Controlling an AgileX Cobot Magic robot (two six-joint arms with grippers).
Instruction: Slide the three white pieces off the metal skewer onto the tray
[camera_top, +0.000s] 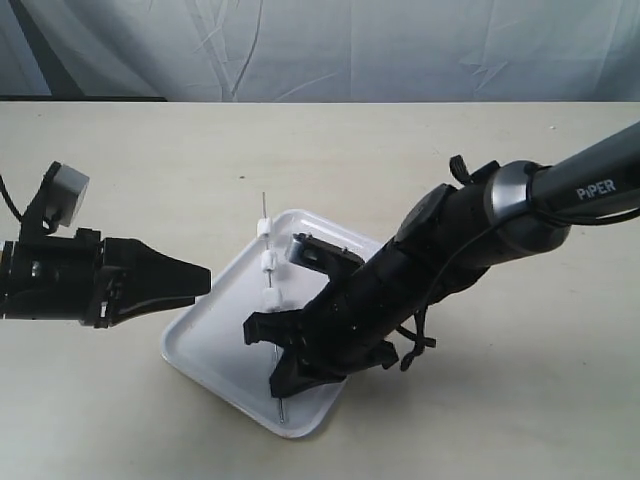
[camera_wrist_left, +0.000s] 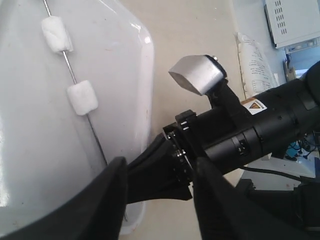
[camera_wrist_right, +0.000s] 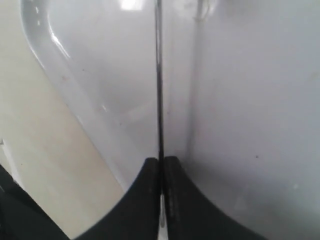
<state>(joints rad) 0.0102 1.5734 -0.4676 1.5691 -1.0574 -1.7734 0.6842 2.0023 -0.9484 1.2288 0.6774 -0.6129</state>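
Right claw (camera_wrist_right: 161, 162): closed tight, its two black fingers pinching the skewer (camera_wrist_right: 159, 90) near its near end; a short stub of rod sticks out behind the fingers in the exterior view.
Skewer: thin, straight, silver-grey; it runs from the right claw across the tray (camera_top: 215, 330), and its far tip pokes past the far rim.
White pieces (camera_top: 268, 263): three small, soft, rounded chunks threaded on the far half of the skewer, set apart from one another, all beyond the right claw.
Contact with tray: cannot tell whether the pieces rest on it or hang just above.
Tray: glossy white, rounded corners, low rim, lying askew on the table (camera_top: 520, 400).
In the way: the right arm (camera_top: 470, 230) lies across the tray's right half and hides that part; nothing sits between the pieces and the bare left half.
Left claw (camera_top: 200, 285): fingers part open, holding nothing, just beside the tray's left rim, apart from skewer and pieces.
Beyond: beige table, crumpled pale cloth (camera_top: 350, 50) at the back.
Right wrist view only: the pinch itself, with a faint streak beside the rod on the tray.
Left wrist view only: two pieces up close, and a printed bag (camera_wrist_left: 255, 55) off the table.
Exterior view only: all three pieces at once.
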